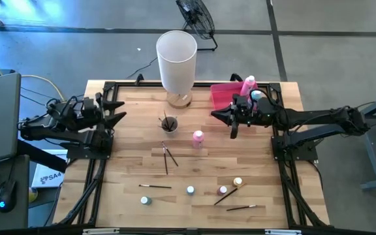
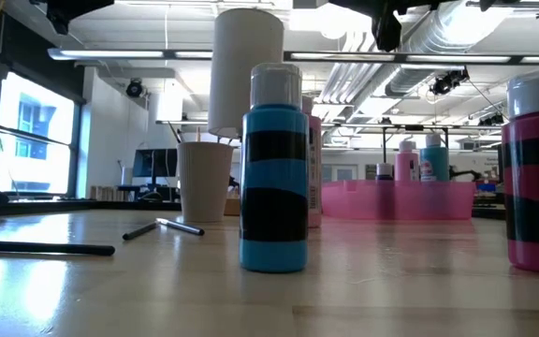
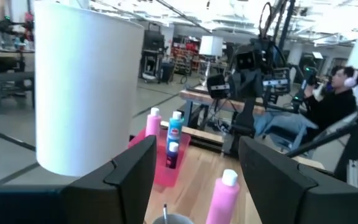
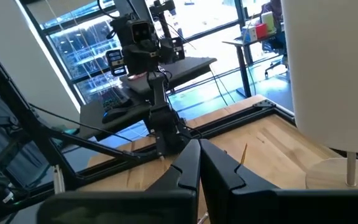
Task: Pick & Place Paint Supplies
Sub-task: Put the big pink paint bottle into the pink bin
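pink tray [image 1: 222, 95] at upper right already keeps three bottles upright; right gripper [image 1: 213, 115], pressed together and empty, sits beside it; left gripper [image 1: 124, 109] waits spread at left.

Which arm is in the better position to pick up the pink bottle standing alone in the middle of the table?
Probably the right. Its gripper hangs close beside the pink bottle, though its fingers are shut and must open first. The left gripper, fingers open, waits farther away at the table's left edge.

Bright ceiling lights, window glare, soft focus
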Motion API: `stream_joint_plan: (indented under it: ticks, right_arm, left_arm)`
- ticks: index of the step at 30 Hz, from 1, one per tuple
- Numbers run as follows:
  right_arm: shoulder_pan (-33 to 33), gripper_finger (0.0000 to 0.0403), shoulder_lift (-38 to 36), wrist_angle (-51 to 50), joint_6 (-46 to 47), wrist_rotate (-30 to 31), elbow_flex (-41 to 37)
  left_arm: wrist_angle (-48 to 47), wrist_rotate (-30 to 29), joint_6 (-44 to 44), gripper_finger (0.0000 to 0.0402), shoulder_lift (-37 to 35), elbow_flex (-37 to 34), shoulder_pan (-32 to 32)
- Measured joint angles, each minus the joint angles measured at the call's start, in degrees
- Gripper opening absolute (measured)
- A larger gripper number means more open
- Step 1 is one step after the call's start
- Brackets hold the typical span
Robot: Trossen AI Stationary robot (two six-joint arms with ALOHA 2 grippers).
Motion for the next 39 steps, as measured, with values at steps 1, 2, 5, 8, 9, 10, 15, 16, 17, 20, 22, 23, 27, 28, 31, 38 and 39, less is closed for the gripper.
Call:
stream_joint_plan:
  ticks: [1, 2, 5, 8, 9, 10, 15, 16, 17, 20, 22, 23, 27, 28, 31, 38, 39]
  right_arm:
    - [0.0, 0.0002, 0.0, 0.0, -0.07, 0.0, 0.0]
    - [0.0, 0.0002, 0.0, 0.0, -0.04, 0.0, 0.0]
    - [0.0, 0.0002, 0.0, 0.0, -0.11, 0.01, 0.0]
    - [0.0, 0.0002, 0.0, 0.0, -1.6, 0.13, 0.0]
    - [0.0, 0.0002, 0.0, 0.0, -1.89, 0.11, 0.0]
    - [0.0, 0.0002, 0.0, 0.0, -2.27, 0.09, 0.0]
    - [0.0, 0.0002, 0.0, 0.02, -2.83, 0.05, 0.0]
    - [0.0, 0.0002, 0.0, 0.09, -2.83, 0.14, 0.0]
    - [0.0, 0.0002, 0.02, 0.28, -2.83, 0.15, 0.0]
    - [0.0, 0.0002, 0.02, 1.21, -2.83, 0.15, 0.0]
    - [0.0, 0.0002, 0.02, 1.61, -2.85, 0.15, 0.0]
    - [0.0, 0.0002, 0.02, 1.88, -2.97, 0.15, 0.0]
    - [-0.02, 0.0002, 0.02, 3.2, -3.01, 0.15, 0.0]
    - [-0.02, 0.0002, 0.04, 3.6, -3.03, 0.15, 0.0]
    - [-0.02, 0.0002, 0.04, 4.47, -4.13, 0.15, 0.0]
    - [-0.04, 0.0002, 0.04, 5.14, -4.55, 0.17, -0.02]
    - [-0.04, 0.0002, 0.04, 5.14, -4.58, 0.17, -0.02]
  left_arm:
    - [-0.01, -0.24, -0.01, 0.0223, -0.01, 0.0, 0.0]
    - [-0.01, -0.26, 0.0, 0.0223, -0.01, 0.0, 0.0]
    - [-0.03, -0.33, -0.04, 0.0223, -0.01, 0.0, 0.0]
    - [-0.07, 0.17, -2.23, 0.0223, -0.01, 0.0, 0.0]
    - [-0.07, 0.27, -3.24, 0.0223, -0.01, 0.0, 0.0]
    - [-0.07, 0.28, -4.22, 0.0223, -0.01, 0.0, -0.02]
    - [-0.05, 0.33, -5.79, 0.0223, -0.01, 0.0, 0.0]
    - [-0.05, 0.31, -5.58, 0.0223, -0.01, 0.0, 0.0]
    - [-0.04, 0.31, -5.23, 0.0223, -0.01, 0.0, 0.0]
    - [-0.03, 0.39, -3.36, 0.0223, -0.01, 0.02, 0.0]
    - [-0.03, 0.48, -2.6, 0.0223, -0.01, 0.02, 0.0]
    - [0.01, 0.48, -2.57, 0.0223, -0.01, 0.02, 0.0]
    - [0.01, -0.43, -2.8, 0.0223, -0.01, 0.02, 0.0]
    - [0.01, -0.41, -2.8, 0.0223, -0.01, 0.02, 0.0]
    - [0.04, -0.26, -3.14, 0.0223, -0.01, 0.02, 0.0]
    - [0.01, -1.43, -4.13, 0.0223, -0.01, 0.07, 0.0]
    - [-0.01, -1.47, -4.13, 0.0223, -0.01, 0.08, 0.0]
